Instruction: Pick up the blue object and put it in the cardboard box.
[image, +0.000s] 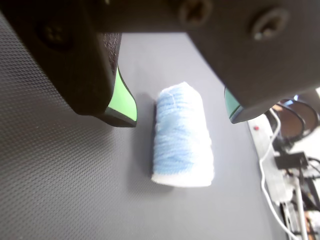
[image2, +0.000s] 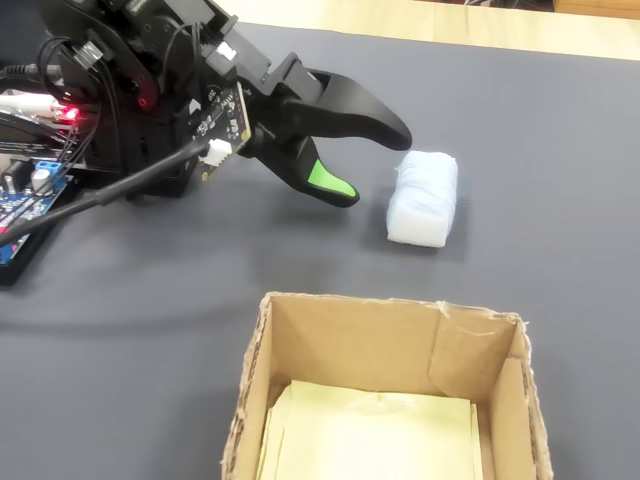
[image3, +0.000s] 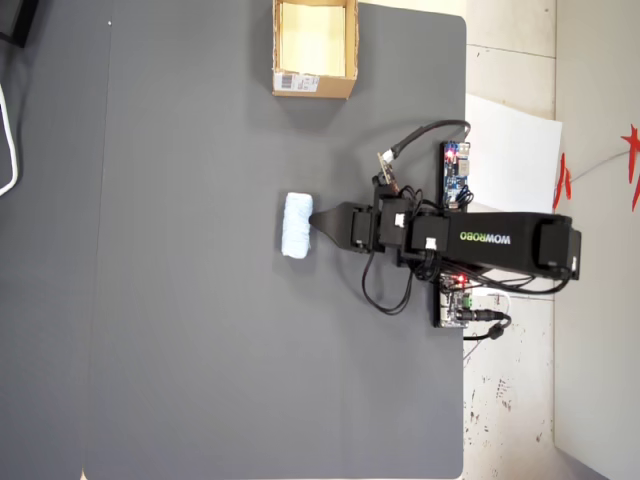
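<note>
The blue object (image: 182, 137) is a pale blue fuzzy roll lying flat on the dark mat. It also shows in the fixed view (image2: 424, 198) and in the overhead view (image3: 297, 226). My gripper (image: 181, 121) is open, and its green-padded fingers (image: 124, 102) stand wide, both still short of the roll, without touching it. Seen from the fixed view, the gripper (image2: 373, 167) hangs just left of the roll, low over the mat. From overhead, the gripper (image3: 318, 220) points at the roll's right side. The cardboard box (image2: 390, 310) stands open in front, with a pale yellow inside; overhead it (image3: 340, 85) sits at the mat's top edge.
Circuit boards (image3: 455, 170) with red lights and cables (image2: 110, 190) crowd the arm's base. A white strip and wires (image: 270, 165) lie past the mat's right edge in the wrist view. The dark mat (image3: 180, 300) stretches wide to the left of the roll.
</note>
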